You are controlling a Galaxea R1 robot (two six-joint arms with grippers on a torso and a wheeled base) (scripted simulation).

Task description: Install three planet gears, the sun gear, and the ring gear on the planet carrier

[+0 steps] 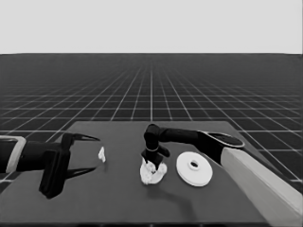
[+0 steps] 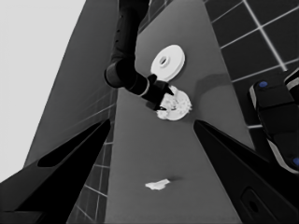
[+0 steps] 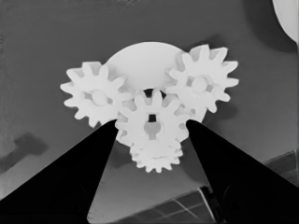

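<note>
The smaller round part lies mid-table with small toothed gears on it. In the right wrist view two gears sit on its rim and a third gear shows at its near edge. My right gripper reaches down from the right, shut on a fourth gear over the part's dark centre hole. The larger round part lies flat just right of it. My left gripper waits open over the table's left end.
A thin white piece lies on the table by the left gripper's fingertips, not held. The right arm's pale grey part fills the lower right corner. Dark machinery with blue lights sits past the table's edge.
</note>
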